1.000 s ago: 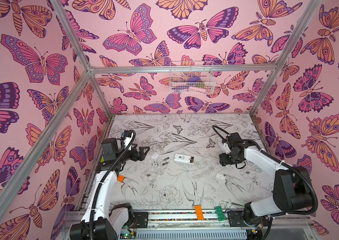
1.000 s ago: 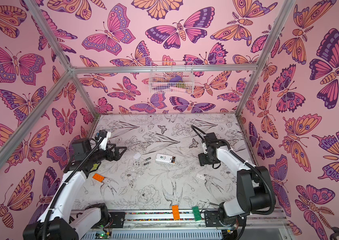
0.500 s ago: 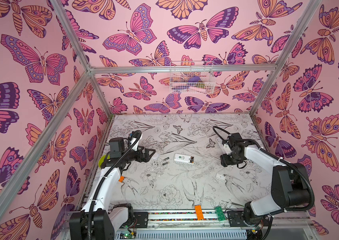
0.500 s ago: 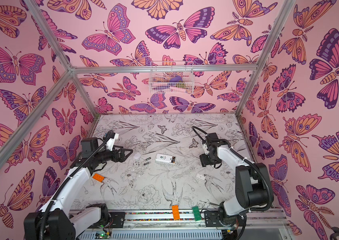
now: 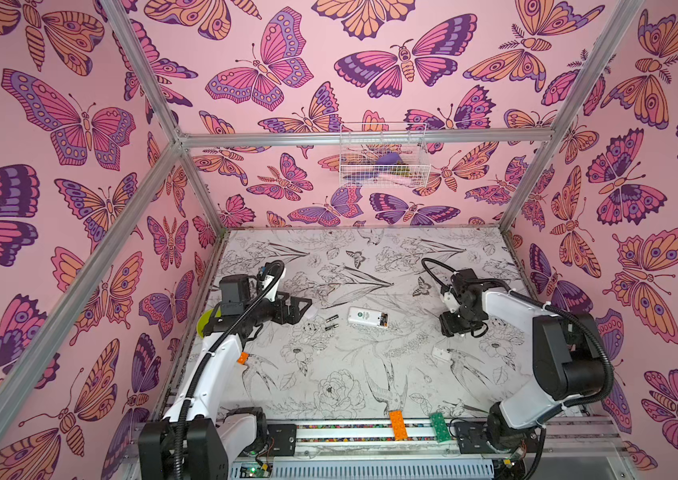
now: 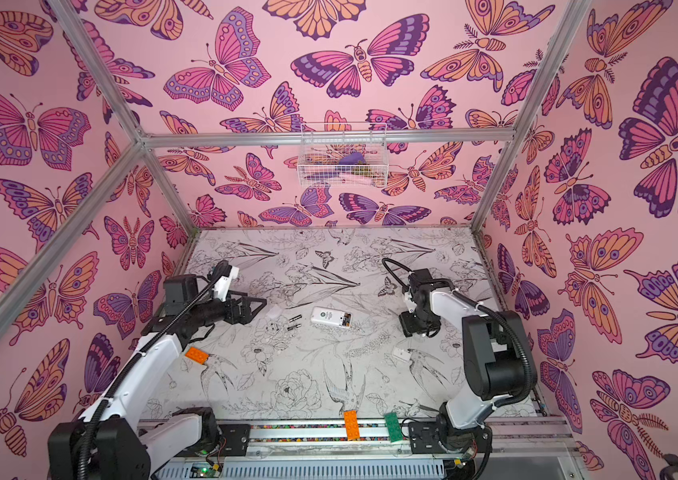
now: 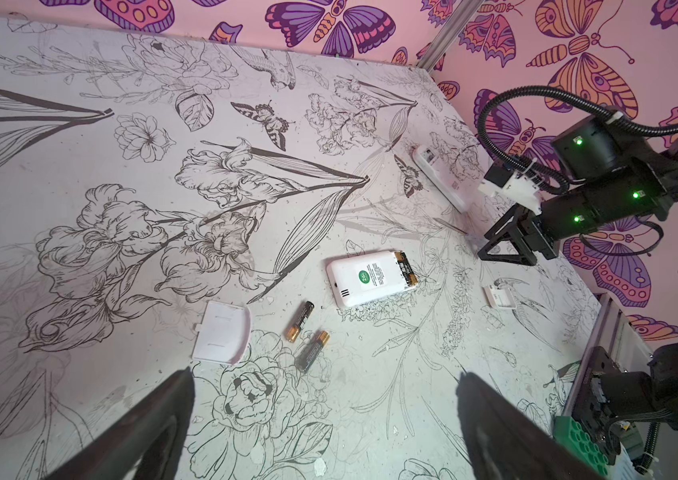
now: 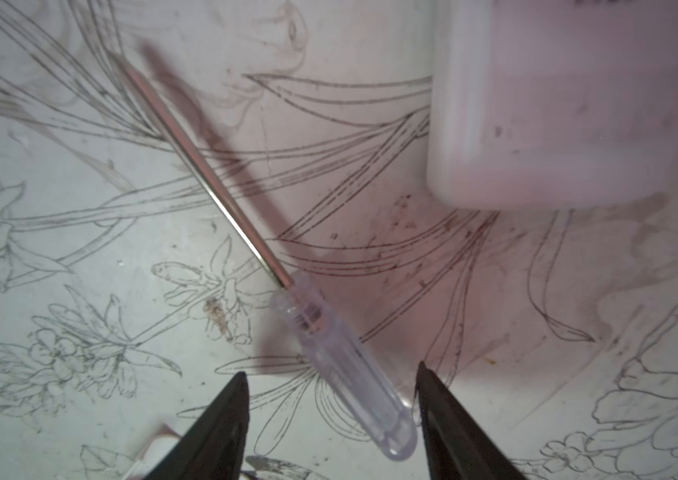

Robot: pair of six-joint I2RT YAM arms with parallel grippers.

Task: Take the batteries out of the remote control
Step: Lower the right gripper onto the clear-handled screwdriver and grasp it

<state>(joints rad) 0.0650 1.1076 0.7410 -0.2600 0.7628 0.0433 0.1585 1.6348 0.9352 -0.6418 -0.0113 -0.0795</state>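
right tool straddling screwdriver; two cells out, more sitting in the remote

- the left tool point(image 5: 304, 308) is hovering left of centre in both top views. its jaws are standing spread wide and gripping nothing. its dark fingers point(image 7: 150, 428) are showing at the edge of its wrist view.
- two loose batteries point(image 7: 300, 321) are lying side by side on the worktop point(image 5: 370, 374), apart from each other. they are sitting just left of frame centre in a top view point(image 5: 331, 321), between the detached white cover point(image 7: 223, 332) and the remote control point(image 7: 364, 278).
- the remote control is lying back side up near the centre in both top views point(image 6: 327, 316). its compartment is standing open at its right end, and seated batteries point(image 7: 406, 268) are showing black and gold inside. i cannot tell their count.
- the right tool point(image 5: 460, 328) is pointing down at the worktop, right of centre. in its wrist view point(image 8: 331, 370) the jaws are standing parted, one on each side of the screwdriver point(image 8: 308, 316) at its clear handle. a gap is showing, so it is not pinching the handle.
- the screwdriver is lying flat. a blurred white object point(image 8: 557, 104) is lying near its shaft.
- a second white remote point(image 7: 441, 178) is lying near the right arm.
- a small white piece point(image 5: 440, 353) is lying lower right of centre.
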